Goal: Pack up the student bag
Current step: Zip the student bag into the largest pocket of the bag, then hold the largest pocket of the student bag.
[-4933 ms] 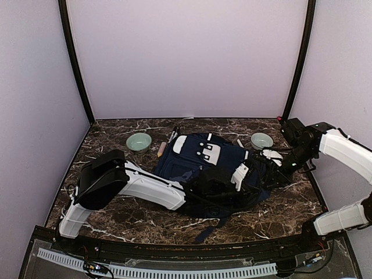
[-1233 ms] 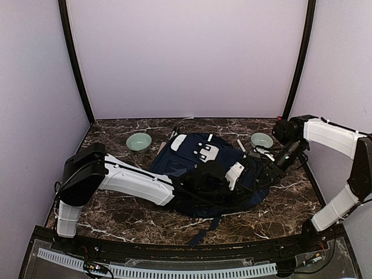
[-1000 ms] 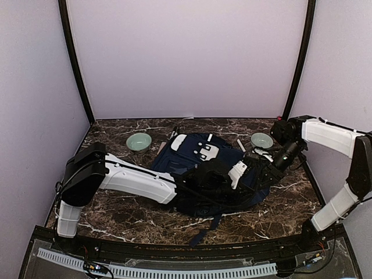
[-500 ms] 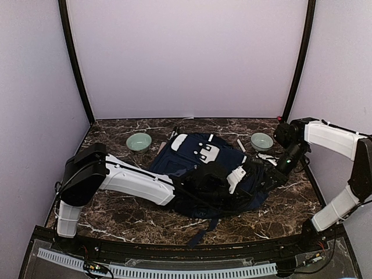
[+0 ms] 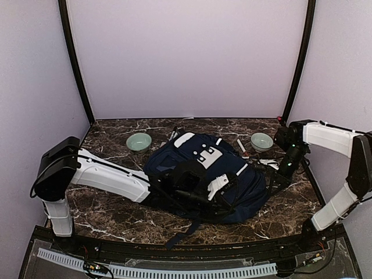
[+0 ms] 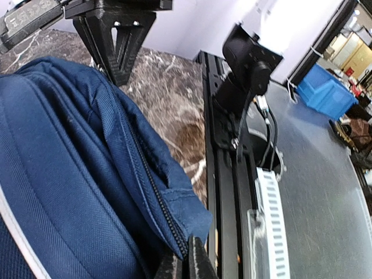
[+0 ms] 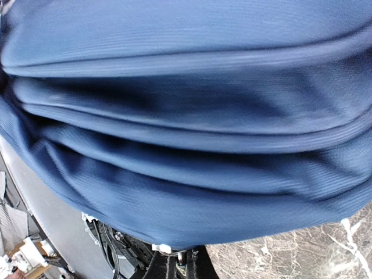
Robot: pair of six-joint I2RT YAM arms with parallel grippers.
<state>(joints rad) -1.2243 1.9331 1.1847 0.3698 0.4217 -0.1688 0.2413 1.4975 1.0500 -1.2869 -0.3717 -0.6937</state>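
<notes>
Where the student bag (image 5: 247, 187) lies: middle of the dark marble table (image 5: 116, 132), a little right of centre in the overhead view. It is slumped in a heap, with its white slotted patch (image 5: 205, 154) facing up.
Strap (image 5: 181, 233): one dark strap trails off the bag's near side toward the lower middle of the frame, close to the table's front edge.
Left arm (image 5: 110, 177): stretched low from the lower left across to the bag's near side, its dark wrist lying against the navy cloth.
Left gripper (image 6: 187, 260): closed tight. At the bottom of its wrist view the two dark fingers pinch the bag's cloth right beside the zip (image 6: 149, 180), which runs up and to the left from the fingertips.
Right arm (image 5: 325, 135): comes in from the right edge of the overhead view and bends down to the bag's right end.
Right gripper (image 7: 179, 263): jaws pressed together at the bottom middle of its wrist view, nipping the lowest fold of the bag. Folded navy cloth fills nearly the whole frame above.
Bowls: two pale green ones, the left bowl (image 5: 139, 142) near the bag's upper left and the right bowl (image 5: 261, 140) near its upper right.
Small items: a few thin sticks lie at the back of the table by the bag's far edge, too small to name.
Front rail (image 6: 224, 192): black, running down the middle of the left wrist view, with a white slotted strip (image 6: 270, 226) beside it.
</notes>
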